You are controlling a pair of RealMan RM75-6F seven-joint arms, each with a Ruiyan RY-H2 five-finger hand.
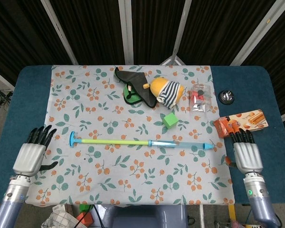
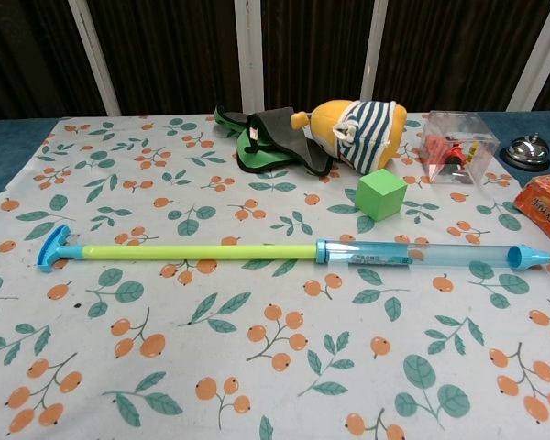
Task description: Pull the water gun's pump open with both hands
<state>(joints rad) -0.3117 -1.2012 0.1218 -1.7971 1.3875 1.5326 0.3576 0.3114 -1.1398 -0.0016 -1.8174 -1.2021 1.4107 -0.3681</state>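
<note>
A leaf-and-berry printed cloth (image 1: 133, 171) is covering the dark blue table (image 1: 23, 95). The long water gun with its yellow-green pump rod and clear blue barrel (image 1: 137, 142) is lying across the cloth, rod drawn far out, so I am judging the pull done. My left hand (image 1: 31, 154) and right hand (image 1: 247, 154) are moving in the air well apart from it, fingers spread, holding nothing. The chest view is showing neither hand.

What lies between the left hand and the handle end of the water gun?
Nothing: in the head view, only bare floral cloth separates the left hand from the water gun's T-handle.
</note>
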